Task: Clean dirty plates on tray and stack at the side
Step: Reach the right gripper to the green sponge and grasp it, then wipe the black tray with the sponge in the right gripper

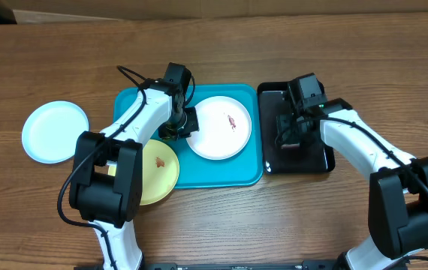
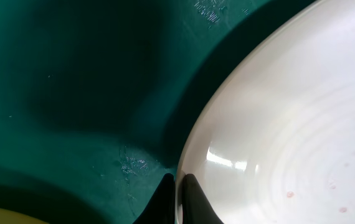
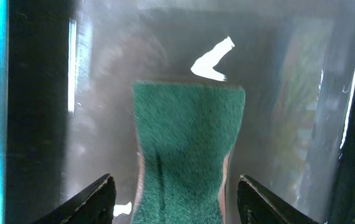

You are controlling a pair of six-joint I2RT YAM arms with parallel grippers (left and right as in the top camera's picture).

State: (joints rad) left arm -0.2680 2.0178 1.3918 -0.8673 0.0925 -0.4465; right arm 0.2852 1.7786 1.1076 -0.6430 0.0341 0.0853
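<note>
sponge pickup, white plate steadied
left fingers (image 2: 165, 205) pinched shut on the rim of the white plate (image 1: 219, 126), which lies on the tray (image 1: 135, 101) just right of them; right fingers (image 3: 93, 202) apart astride the sponge (image 3: 187, 149), holding nothing. next, we judge: lower, close on the sponge, carry it to the smear (image 1: 231, 121).
</note>
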